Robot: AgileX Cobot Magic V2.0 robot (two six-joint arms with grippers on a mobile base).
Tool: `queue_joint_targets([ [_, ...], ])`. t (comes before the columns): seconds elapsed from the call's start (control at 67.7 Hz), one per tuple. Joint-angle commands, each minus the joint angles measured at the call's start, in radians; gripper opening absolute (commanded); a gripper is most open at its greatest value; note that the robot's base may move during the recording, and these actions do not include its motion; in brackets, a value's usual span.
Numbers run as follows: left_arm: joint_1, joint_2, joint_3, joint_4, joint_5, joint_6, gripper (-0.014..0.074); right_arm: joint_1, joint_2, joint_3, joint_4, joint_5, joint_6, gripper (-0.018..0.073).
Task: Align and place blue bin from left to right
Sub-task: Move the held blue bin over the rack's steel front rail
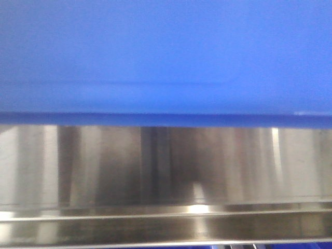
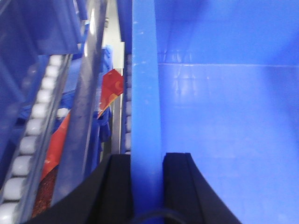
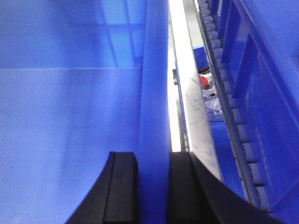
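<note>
Blue bin — left gripper, right gripper pinching walls; red packet outside.

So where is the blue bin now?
The blue bin fills the front view's top, above a steel rail; the left gripper and right gripper each grip one wall.

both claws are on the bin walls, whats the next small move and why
Probably shift the bin slightly rightward, both arms together: the left claw and right claw each pinch a wall, so the grip looks set, and in the front view the bin's lower edge shows above the steel rail.
</note>
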Motion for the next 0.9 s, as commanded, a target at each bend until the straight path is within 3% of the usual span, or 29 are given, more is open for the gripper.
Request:
queue_joint_targets([
  [0.0, -0.019, -0.003, -0.011, -0.008, -0.128, -0.003, -0.0111, 0.011, -0.001, -0.006, 0.008, -0.129, -0.007, -0.0079],
  [0.561, -0.019, -0.003, -0.011, -0.008, -0.128, -0.003, -0.0111, 0.011, -0.001, -0.006, 0.008, -0.131, -0.007, -0.0079],
  [0.886, -0.019, -0.003, -0.011, -0.008, -0.128, -0.003, -0.0111, 0.011, -0.001, -0.006, 0.008, -0.206, -0.007, -0.0079],
])
